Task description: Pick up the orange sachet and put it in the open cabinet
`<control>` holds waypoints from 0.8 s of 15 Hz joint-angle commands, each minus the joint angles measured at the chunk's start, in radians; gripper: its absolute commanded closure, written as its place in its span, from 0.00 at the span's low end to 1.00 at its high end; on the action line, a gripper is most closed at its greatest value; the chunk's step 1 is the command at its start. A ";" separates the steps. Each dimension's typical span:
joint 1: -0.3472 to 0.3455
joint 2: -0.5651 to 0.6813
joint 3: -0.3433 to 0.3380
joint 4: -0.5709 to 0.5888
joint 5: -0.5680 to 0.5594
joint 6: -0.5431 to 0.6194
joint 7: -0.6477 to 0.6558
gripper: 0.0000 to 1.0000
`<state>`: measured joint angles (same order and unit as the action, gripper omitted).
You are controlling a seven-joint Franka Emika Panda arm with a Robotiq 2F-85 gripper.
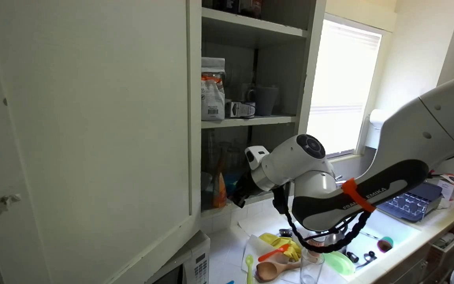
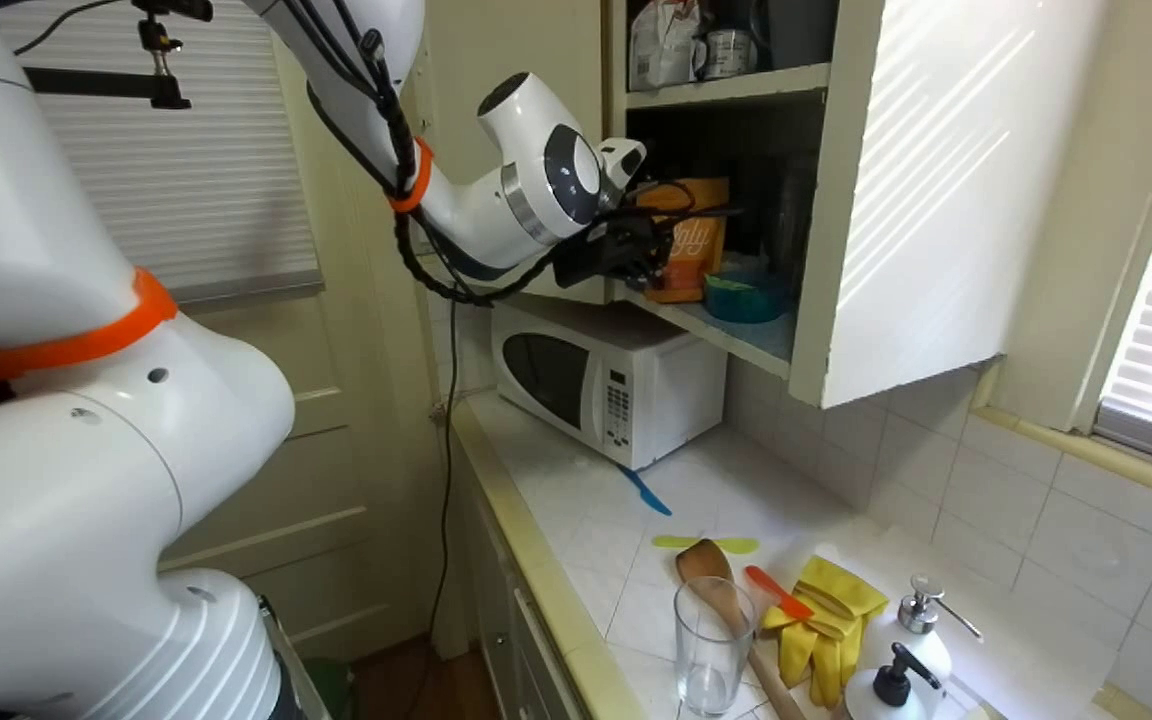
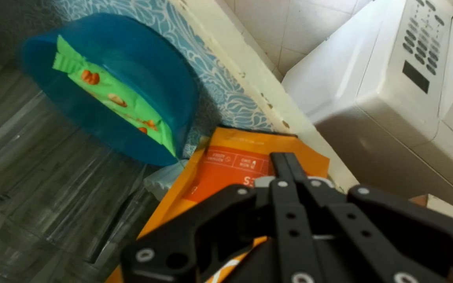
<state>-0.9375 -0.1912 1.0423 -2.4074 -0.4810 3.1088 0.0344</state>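
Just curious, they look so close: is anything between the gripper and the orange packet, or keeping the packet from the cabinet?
Nothing visible stands between the gripper and the orange packet; whether they touch is unclear. The packet is already inside the open cabinet.

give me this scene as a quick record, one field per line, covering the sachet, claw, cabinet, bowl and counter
orange sachet: standing upright on the lowest shelf in view, inside the cabinet
claw: shut, close in front of the sachet; contact unclear
open cabinet: door swung open, shelves exposed
teal bowl: beside the sachet, green packet inside
microwave: on the counter, lower than the cabinet
counter: yellow gloves, wooden spoon and clear glass, among other things
status: sachet in the cabinet, claw nearby
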 commanded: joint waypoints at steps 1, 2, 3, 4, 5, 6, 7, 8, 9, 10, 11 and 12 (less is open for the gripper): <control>-0.091 0.006 0.068 -0.003 -0.045 0.097 0.023 1.00; -0.109 0.009 0.084 -0.004 -0.041 0.117 0.020 1.00; -0.127 0.011 0.101 -0.006 -0.036 0.135 0.017 1.00; -0.147 0.011 0.119 -0.008 -0.030 0.153 0.017 1.00; -0.165 0.018 0.137 -0.009 -0.024 0.167 0.016 1.00; -0.182 0.026 0.156 -0.010 -0.018 0.182 0.014 1.00; -0.201 0.030 0.176 -0.012 -0.014 0.195 0.013 1.00; -0.217 0.036 0.194 -0.013 -0.009 0.205 0.012 1.00; -0.237 0.039 0.215 -0.015 -0.004 0.218 0.013 1.00; -0.254 0.042 0.234 -0.016 0.001 0.228 0.013 1.00; -0.271 0.049 0.252 -0.017 0.004 0.234 0.011 1.00; -0.289 0.050 0.271 -0.018 0.008 0.245 0.011 1.00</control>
<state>-1.1572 -0.1619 1.2400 -2.4110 -0.4866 3.3057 0.0384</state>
